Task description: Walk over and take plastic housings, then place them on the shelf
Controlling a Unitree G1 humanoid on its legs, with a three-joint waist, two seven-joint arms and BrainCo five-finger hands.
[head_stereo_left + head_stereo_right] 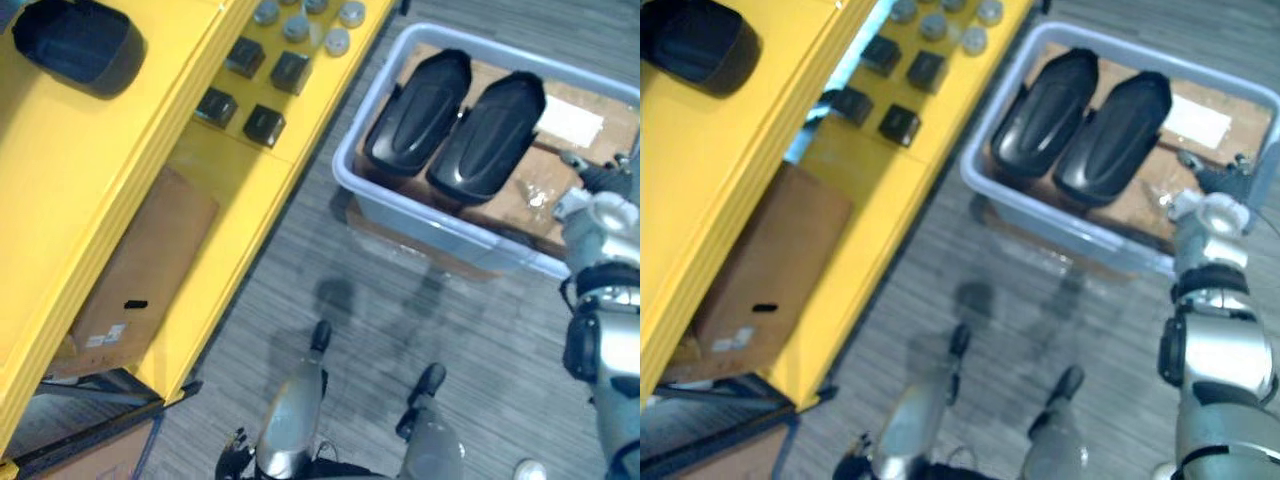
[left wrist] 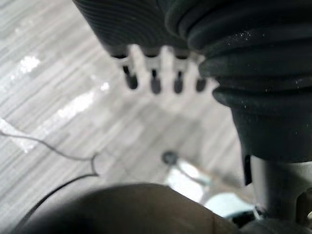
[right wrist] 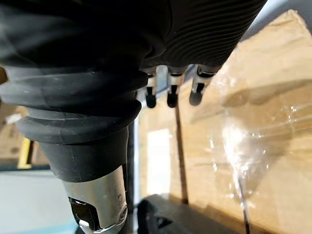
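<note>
Both eye views look steeply down from the head, set a little apart. They share the yellow shelf (image 1: 90,200) on the left, the floor (image 1: 300,235) and the grey bin (image 1: 430,228) far right. Each wrist view sits very close behind its own hand: the left hand (image 2: 153,78) over the floor, the right hand (image 3: 170,92) over the bin's cardboard (image 3: 253,122).

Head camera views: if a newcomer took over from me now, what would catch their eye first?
Two black plastic housings lie side by side in a pale bin on the floor at upper right, with the right hand open above the bin's right end. On the left stands a bright yellow shelf, with a third dark housing on its top level and small black boxes and grey round caps lower down.
</note>
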